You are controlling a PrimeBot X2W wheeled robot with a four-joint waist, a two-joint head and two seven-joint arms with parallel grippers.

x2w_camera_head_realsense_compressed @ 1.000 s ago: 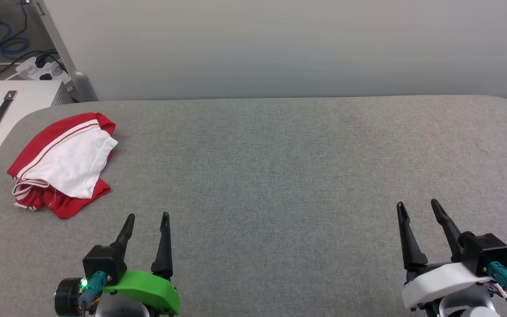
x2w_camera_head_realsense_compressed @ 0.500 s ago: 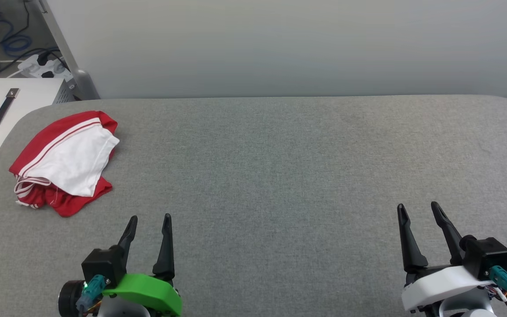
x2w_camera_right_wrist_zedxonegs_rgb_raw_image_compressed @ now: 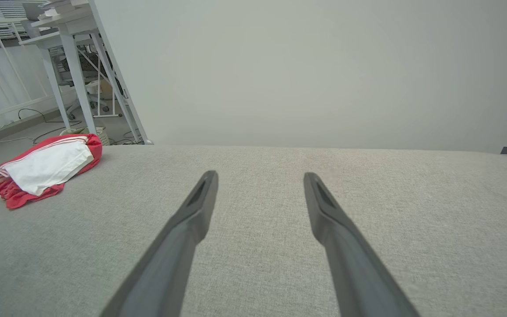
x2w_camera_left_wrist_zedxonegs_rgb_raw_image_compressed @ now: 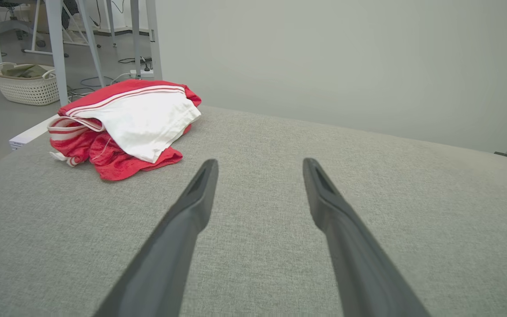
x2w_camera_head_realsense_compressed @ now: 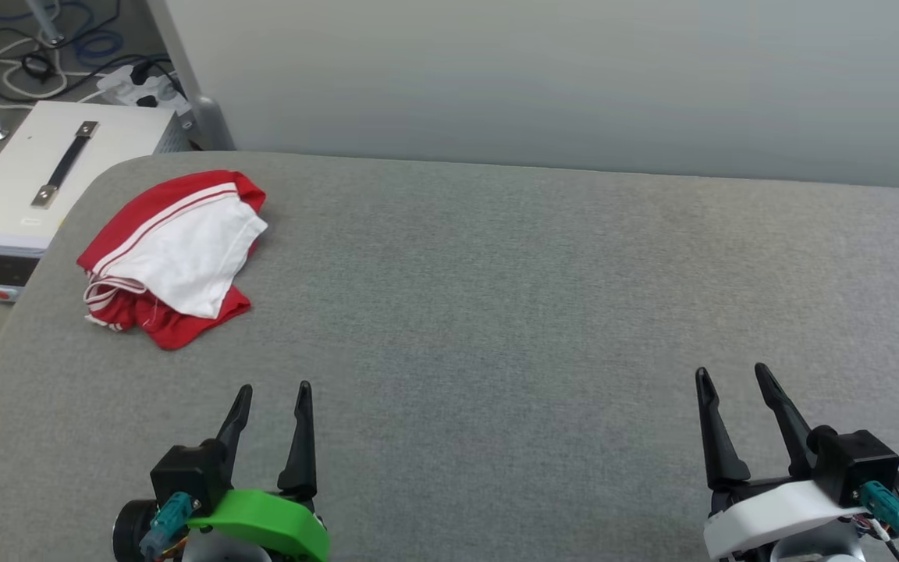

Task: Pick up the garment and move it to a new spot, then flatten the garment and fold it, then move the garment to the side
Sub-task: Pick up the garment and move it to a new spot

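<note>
The garment (x2w_camera_head_realsense_compressed: 172,257) is red with a white panel on top, edged in red-and-white striped trim. The table (x2w_camera_head_realsense_compressed: 496,312) is a flecked mid-grey weave. The left claw (x2w_camera_head_realsense_compressed: 274,388) is black on a bright green shell, and the right claw (x2w_camera_head_realsense_compressed: 730,371) is black on a white shell. The box (x2w_camera_head_realsense_compressed: 59,179) is white with a black handle. The wall (x2w_camera_head_realsense_compressed: 535,78) is pale grey.

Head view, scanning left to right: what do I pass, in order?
White case beside the table → garment, bunched on the grey surface → left hand, open → right hand, open.
</note>
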